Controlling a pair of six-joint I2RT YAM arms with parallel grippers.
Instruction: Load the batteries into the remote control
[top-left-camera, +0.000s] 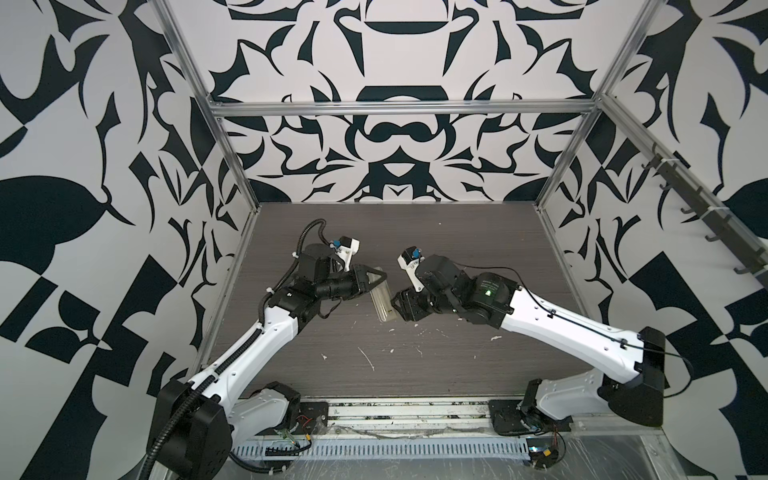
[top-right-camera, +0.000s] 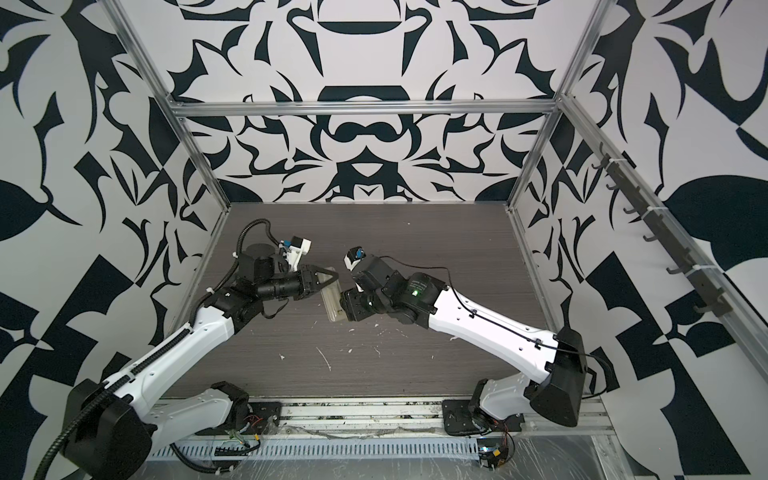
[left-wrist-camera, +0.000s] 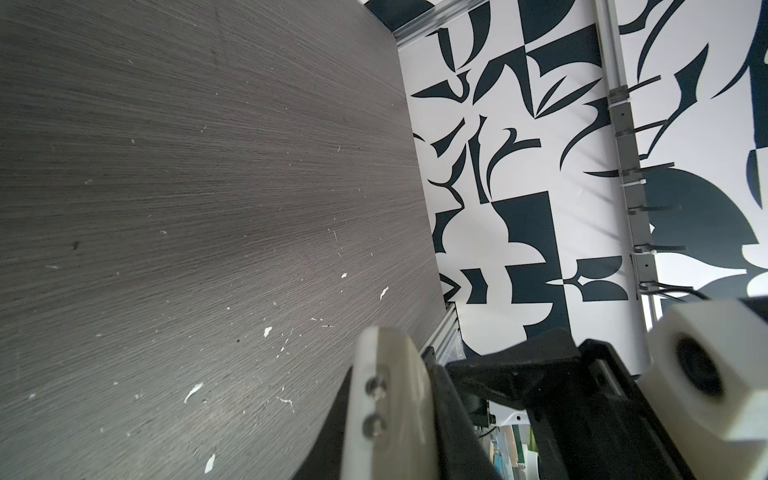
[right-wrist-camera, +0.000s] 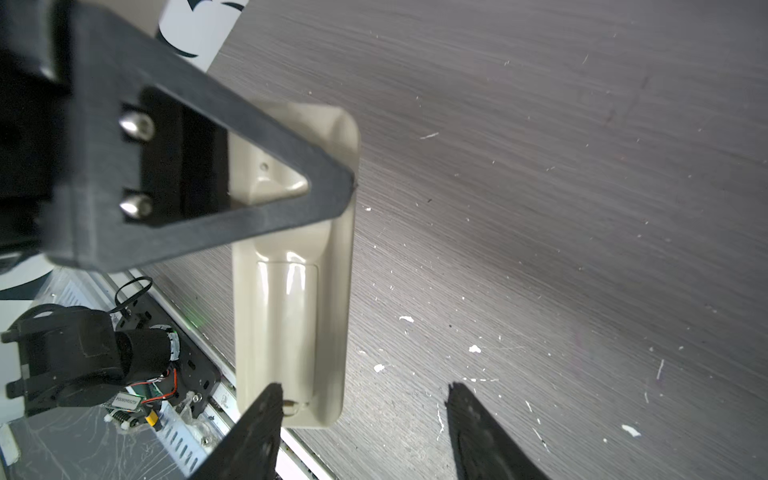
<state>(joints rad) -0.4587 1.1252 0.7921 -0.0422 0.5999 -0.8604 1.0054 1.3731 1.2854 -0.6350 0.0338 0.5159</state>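
Step, as judged: opening the battery cover (right-wrist-camera: 286, 307). Remote control (right-wrist-camera: 338, 266) is held back-up above mid-counter (top-left-camera: 457, 249), cover seemingly still on; batteries not in view. Left end effector (right-wrist-camera: 336, 193) closed on the remote's end nearer the back edge, holding it in the air. Right end effector (right-wrist-camera: 365, 392) open, one jaw at the cover latch (right-wrist-camera: 293, 404). Next move: slide cover off without shifting the handset

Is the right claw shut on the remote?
No, the right claw is open: its tips stand wide apart, with the end of the remote beside only one of them.
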